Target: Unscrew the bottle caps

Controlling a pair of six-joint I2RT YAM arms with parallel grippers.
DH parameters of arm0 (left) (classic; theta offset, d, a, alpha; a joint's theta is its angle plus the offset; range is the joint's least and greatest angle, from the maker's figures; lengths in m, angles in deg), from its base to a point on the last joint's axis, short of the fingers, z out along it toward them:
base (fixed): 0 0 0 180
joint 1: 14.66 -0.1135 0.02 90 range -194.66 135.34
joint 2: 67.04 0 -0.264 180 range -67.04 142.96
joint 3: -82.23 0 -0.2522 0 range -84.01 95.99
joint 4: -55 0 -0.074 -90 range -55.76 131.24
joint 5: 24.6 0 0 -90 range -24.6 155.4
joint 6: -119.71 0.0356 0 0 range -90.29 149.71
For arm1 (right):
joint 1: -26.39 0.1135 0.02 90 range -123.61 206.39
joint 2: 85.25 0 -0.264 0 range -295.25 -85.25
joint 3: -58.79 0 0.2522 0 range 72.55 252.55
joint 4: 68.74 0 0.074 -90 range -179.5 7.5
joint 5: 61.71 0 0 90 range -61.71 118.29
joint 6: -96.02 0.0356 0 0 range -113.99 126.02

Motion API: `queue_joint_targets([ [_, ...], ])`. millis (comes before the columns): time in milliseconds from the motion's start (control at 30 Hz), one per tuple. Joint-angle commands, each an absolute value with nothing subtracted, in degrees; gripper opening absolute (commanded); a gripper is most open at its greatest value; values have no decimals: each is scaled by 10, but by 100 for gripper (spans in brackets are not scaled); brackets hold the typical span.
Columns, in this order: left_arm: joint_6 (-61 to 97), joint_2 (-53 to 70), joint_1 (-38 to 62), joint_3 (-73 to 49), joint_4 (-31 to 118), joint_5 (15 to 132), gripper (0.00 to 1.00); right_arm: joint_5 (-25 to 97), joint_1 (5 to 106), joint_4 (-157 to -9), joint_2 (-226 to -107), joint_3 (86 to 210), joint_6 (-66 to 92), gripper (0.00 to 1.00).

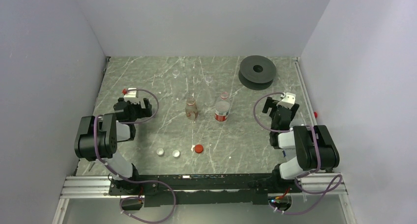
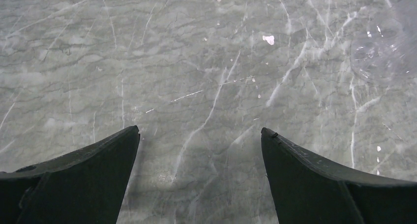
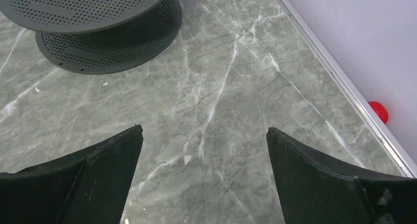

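Two bottles with red labels stand upright mid-table, one (image 1: 192, 109) to the left of the other (image 1: 222, 111). Two plain clear bottles (image 1: 176, 74) (image 1: 208, 80) stand further back. Three loose bottle caps lie near the front: two white (image 1: 160, 152) (image 1: 176, 154) and one red (image 1: 198, 148). My left gripper (image 1: 134, 105) (image 2: 200, 131) is open over bare table, left of the bottles. My right gripper (image 1: 279, 106) (image 3: 205, 129) is open too, right of the bottles, with nothing between its fingers. Whether the bottles carry caps is too small to tell.
A big black spool disc (image 1: 256, 70) (image 3: 98, 22) sits at the back right, ahead of my right gripper. A small red object (image 1: 315, 114) (image 3: 378, 112) lies beyond the table's right rail (image 3: 344, 86). Another red bit (image 1: 124, 91) lies by my left gripper. Walls enclose three sides.
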State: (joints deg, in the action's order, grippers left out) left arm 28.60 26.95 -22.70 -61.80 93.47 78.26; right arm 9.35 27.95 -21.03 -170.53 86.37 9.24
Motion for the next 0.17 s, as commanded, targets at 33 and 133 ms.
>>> queue_joint_targets([
  [33,290,266,-226,-608,946,777,99,103,278,-192,-1696,867,101,100],
  [133,290,266,-226,-612,956,776,99,103,278,-192,-1696,867,101,100],
])
